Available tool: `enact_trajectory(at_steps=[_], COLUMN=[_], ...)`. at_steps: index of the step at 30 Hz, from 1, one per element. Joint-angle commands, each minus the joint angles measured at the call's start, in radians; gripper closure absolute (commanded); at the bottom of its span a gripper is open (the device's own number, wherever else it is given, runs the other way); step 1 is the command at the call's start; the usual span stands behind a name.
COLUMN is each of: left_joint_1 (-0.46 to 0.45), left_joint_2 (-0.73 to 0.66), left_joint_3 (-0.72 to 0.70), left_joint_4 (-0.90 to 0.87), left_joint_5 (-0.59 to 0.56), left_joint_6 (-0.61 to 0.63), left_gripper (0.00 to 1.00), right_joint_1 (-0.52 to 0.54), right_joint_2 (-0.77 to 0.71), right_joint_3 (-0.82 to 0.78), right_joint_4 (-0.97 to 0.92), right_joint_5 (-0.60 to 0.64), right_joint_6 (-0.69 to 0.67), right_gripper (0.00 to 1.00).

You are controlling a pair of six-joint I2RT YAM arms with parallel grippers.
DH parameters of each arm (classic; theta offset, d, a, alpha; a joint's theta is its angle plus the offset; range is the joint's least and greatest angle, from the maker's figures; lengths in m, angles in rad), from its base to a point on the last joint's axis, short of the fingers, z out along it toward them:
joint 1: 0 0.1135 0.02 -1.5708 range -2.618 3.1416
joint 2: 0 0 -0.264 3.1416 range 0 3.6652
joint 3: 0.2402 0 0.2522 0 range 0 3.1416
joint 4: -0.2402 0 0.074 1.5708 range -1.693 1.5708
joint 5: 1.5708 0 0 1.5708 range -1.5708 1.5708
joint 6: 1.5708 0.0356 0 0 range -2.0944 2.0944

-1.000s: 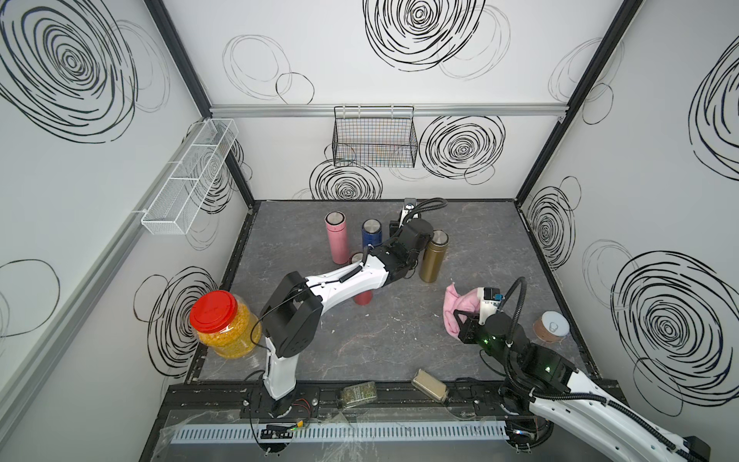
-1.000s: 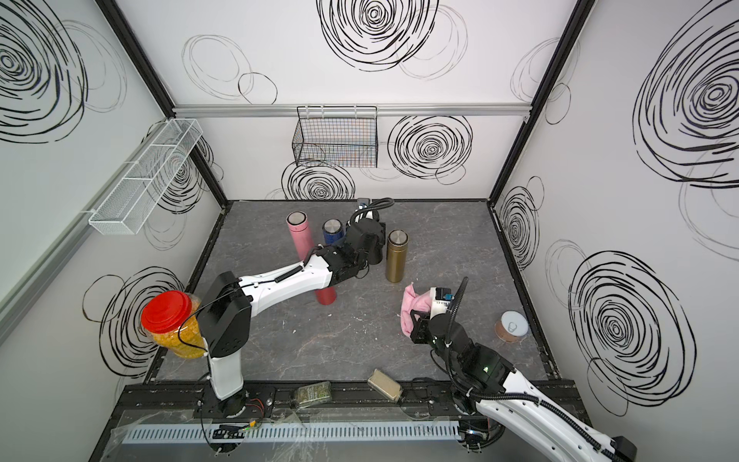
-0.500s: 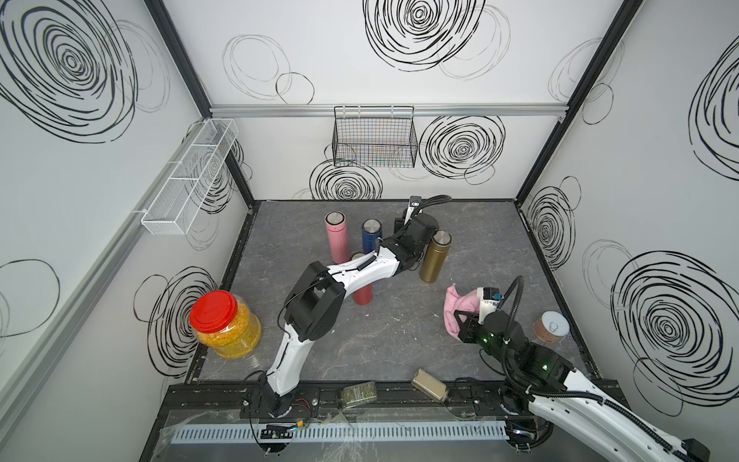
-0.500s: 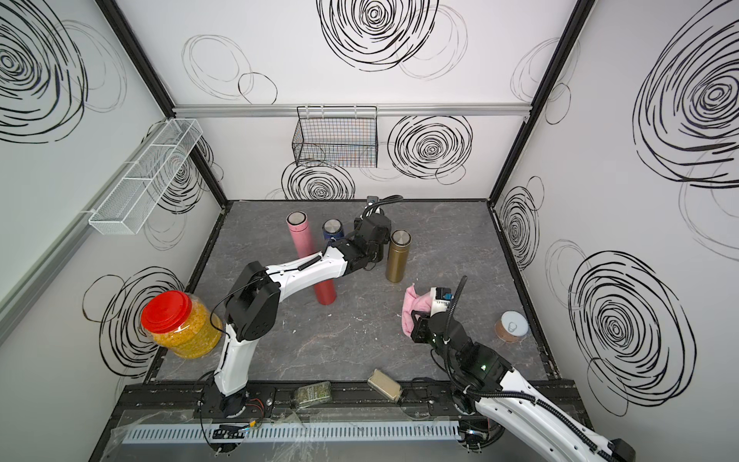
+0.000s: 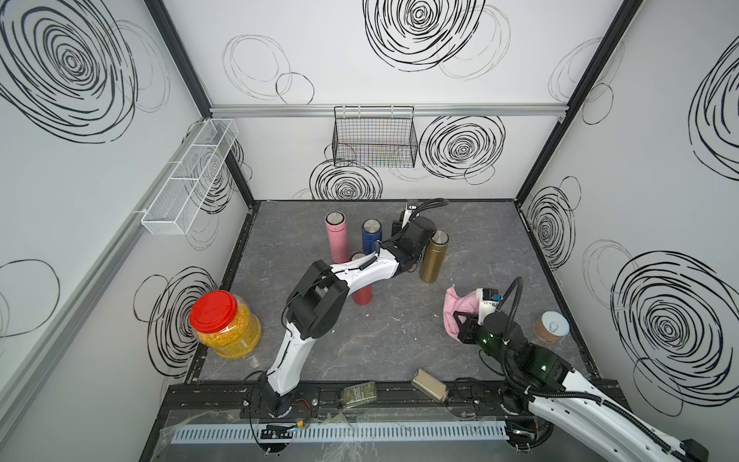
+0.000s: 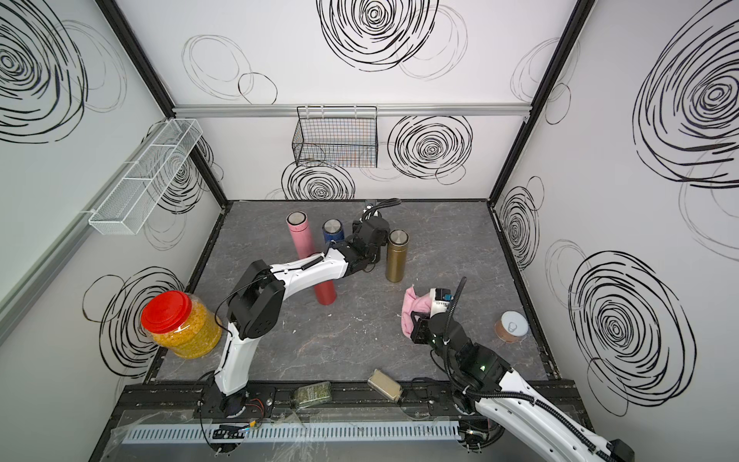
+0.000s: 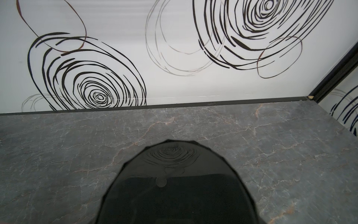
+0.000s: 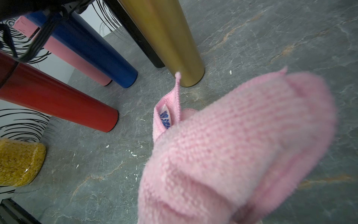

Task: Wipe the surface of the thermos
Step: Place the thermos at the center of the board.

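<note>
A black thermos [image 8: 139,36] stands upright just behind the gold thermos [image 5: 434,258]. Its glossy lid [image 7: 178,184] fills the near part of the left wrist view. My left gripper [image 5: 404,236] sits at its top, shut on it, though the fingers themselves are hidden. Pink [image 5: 338,240], blue [image 5: 372,236] and red [image 5: 362,294] thermoses stand close by to its left. My right gripper [image 5: 464,310] is shut on a bunched pink cloth [image 5: 458,308], held above the table in front and to the right of the gold thermos, clear of it. The cloth [image 8: 242,145] hides the right fingers.
A red-lidded jar of yellow grains [image 5: 224,324] stands at the front left, a round tin [image 5: 552,326] at the right wall. A small jar [image 5: 358,394] and a flat tin [image 5: 430,390] lie on the front rail. A wire basket [image 5: 374,138] hangs on the back wall.
The left arm's elbow has swung right and towards the back while its gripper stayed at the black thermos. The right arm and cloth have barely moved.
</note>
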Motion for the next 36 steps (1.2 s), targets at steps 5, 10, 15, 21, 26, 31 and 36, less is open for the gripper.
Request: enact_trajectory(at_steps=[5,10,15,21,26,31,36], left_joint_1=[0.025,0.036,0.036,0.028,0.021,0.020,0.017], left_joint_2=[-0.031,-0.028,-0.042,-0.071,-0.083,-0.094,-0.131], left_joint_3=[-0.059,-0.058,-0.077,-0.091,-0.091,-0.094,-0.097], left_joint_4=[0.116,0.127,0.145,0.171,0.179,0.180,0.169], left_joint_5=[-0.019,-0.011,-0.010,-0.018,-0.026,-0.031,-0.016], left_joint_6=[-0.007,-0.009,-0.004,0.025,0.049,0.047,0.033], left_gripper=[0.82,0.64,0.43,0.28,0.17,0.01,0.01], right_joint_1=[-0.004,-0.006,-0.005,-0.005,-0.007,-0.013,-0.016], right_joint_2=[0.021,0.023,0.035,0.047,0.060,0.069,0.072], right_joint_3=[-0.004,0.000,0.010,0.016,0.011,0.016,0.029], right_joint_4=[0.042,0.047,0.053,0.069,0.089,0.096,0.095], right_joint_5=[-0.005,0.000,-0.001,0.002,-0.002,-0.011,-0.018], right_joint_6=[0.007,0.007,0.007,0.004,-0.004,-0.011,-0.019], right_gripper=[1.00,1.00,1.00,1.00,1.00,1.00,1.00])
